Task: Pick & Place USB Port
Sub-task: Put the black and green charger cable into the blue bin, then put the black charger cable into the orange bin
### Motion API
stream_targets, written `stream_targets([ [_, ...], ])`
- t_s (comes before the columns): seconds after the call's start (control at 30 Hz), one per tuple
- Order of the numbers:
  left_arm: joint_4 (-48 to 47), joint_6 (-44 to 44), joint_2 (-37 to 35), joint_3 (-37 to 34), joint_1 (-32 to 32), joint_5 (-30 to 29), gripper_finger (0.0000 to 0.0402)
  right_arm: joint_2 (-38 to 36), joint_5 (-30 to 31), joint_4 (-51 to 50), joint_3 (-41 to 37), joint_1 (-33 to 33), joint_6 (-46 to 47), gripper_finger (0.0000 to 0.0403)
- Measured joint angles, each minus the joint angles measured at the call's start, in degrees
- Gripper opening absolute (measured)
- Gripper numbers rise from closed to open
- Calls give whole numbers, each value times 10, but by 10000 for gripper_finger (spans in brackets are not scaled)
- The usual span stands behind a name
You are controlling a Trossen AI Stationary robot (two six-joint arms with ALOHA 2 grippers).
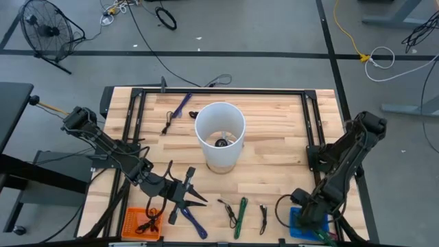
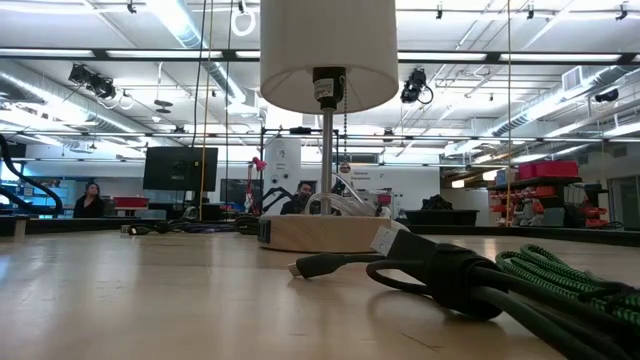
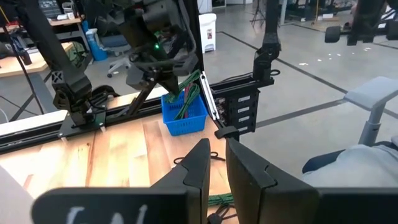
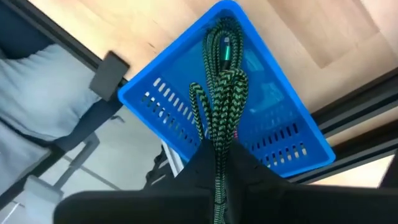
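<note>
- Right gripper (image 4: 219, 177) hangs over the blue slotted plastic basket (image 4: 292, 140) at the wooden counter's (image 1: 274, 130) near right corner, clamped on a green-and-black braided USB cable (image 4: 222, 106) dangling into it.
- Left gripper (image 1: 195, 199), fingers slightly apart and empty, hovers near the orange basket (image 1: 130, 221).
- White lamp (image 1: 219, 130) stands mid-counter.

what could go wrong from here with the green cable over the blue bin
The right end effector is shut on the green braided cable, which dangles in a loop over the blue basket. On release, part of it may drape over the rim rather than drop inside. The basket sits at the table's edge, so a snagged loop could drag it.
</note>
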Motion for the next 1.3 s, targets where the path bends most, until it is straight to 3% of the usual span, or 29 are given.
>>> stream_targets([
  [0.17,0,0,0,0,0,0,57,32,-35,8,0,-1,-8,4],
  [0.57,-2,1,0,0,0,0,57,50,-24,51,0,-8,-44,8],
  [1.03,-10,1,0,0,0,0,57,50,-9,43,0,-8,-24,117],
  [1.3,-10,1,0,0,1,0,57,50,-8,75,0,-31,-43,143],
])
